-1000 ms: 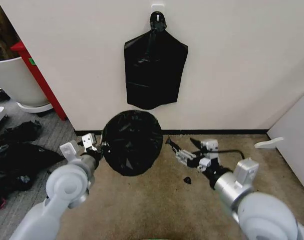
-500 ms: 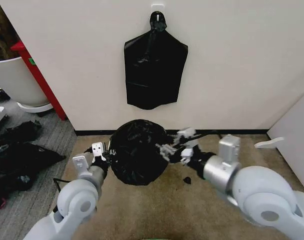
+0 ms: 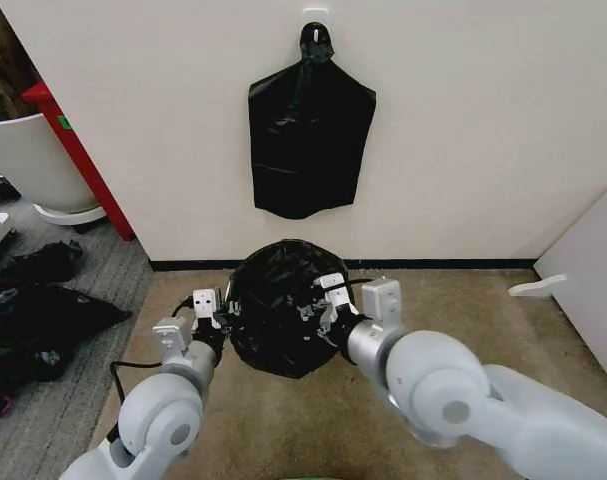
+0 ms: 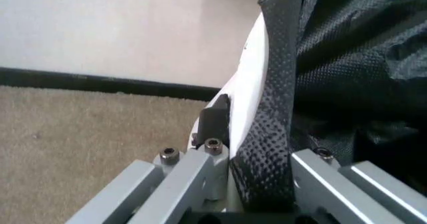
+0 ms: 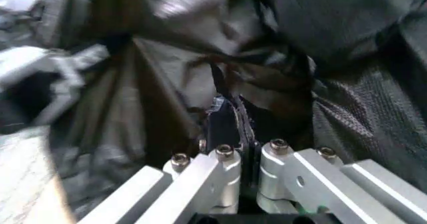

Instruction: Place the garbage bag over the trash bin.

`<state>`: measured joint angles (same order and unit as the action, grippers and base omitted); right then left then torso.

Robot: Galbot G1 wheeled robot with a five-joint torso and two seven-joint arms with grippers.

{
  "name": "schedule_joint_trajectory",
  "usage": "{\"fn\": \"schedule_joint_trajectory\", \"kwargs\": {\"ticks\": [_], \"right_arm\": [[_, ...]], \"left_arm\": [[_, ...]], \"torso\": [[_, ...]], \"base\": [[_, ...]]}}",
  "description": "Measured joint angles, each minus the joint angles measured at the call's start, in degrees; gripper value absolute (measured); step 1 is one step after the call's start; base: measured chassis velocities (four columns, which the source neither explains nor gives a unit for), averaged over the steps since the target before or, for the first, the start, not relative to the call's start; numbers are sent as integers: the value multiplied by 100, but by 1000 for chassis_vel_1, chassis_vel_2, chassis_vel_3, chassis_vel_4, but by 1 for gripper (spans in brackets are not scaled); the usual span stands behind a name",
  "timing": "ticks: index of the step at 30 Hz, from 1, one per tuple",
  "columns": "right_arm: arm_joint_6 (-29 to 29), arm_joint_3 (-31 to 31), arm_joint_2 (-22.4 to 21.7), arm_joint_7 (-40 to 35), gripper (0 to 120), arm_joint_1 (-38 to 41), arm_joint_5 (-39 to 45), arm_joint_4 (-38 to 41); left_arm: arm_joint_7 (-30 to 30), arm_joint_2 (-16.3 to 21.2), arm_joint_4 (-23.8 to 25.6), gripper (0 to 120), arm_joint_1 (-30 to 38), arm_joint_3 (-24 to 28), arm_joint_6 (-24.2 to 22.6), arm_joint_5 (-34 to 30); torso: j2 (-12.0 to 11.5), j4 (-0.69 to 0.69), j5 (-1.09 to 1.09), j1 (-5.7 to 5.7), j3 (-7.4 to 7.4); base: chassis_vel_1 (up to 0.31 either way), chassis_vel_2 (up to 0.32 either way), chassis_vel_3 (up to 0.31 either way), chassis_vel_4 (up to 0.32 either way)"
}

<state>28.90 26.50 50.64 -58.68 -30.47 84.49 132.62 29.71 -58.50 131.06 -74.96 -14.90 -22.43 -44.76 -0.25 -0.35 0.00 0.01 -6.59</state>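
The garbage bag [image 3: 278, 315], glossy black and wrinkled, drapes over the trash bin on the carpet in front of the wall. The trash bin's white wall [image 4: 250, 78] shows under the bag's edge in the left wrist view. My left gripper [image 3: 221, 312] is at the bin's left side, shut on the rim with bag film [image 4: 267, 149] between its fingers [image 4: 215, 119]. My right gripper [image 3: 315, 303] reaches over the bag's right half. Its fingers [image 5: 223, 124] are pressed together on a fold of the bag [image 5: 233, 83].
A flat black bag [image 3: 311, 130] hangs from a hook on the wall behind. A large white tub [image 3: 23, 160] and a red post [image 3: 78, 155] stand at the left, with black bags [image 3: 33, 320] on the floor. A white board [image 3: 593, 270] leans at the right.
My right arm swung left from the bare carpet onto the bag and shut on a fold. The bin, held by the left gripper, shifted a little right and towards me.
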Motion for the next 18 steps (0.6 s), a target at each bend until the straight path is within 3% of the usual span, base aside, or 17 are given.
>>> {"fn": "schedule_joint_trajectory", "kwargs": {"ticks": [18], "right_arm": [[-241, 541, 708, -507, 0, 409, -321, -1222]], "left_arm": [[-509, -31, 329, 1, -362, -20, 82, 720]], "torso": [[0, 1, 0, 0, 0]], "base": [[0, 0, 0, 0]]}}
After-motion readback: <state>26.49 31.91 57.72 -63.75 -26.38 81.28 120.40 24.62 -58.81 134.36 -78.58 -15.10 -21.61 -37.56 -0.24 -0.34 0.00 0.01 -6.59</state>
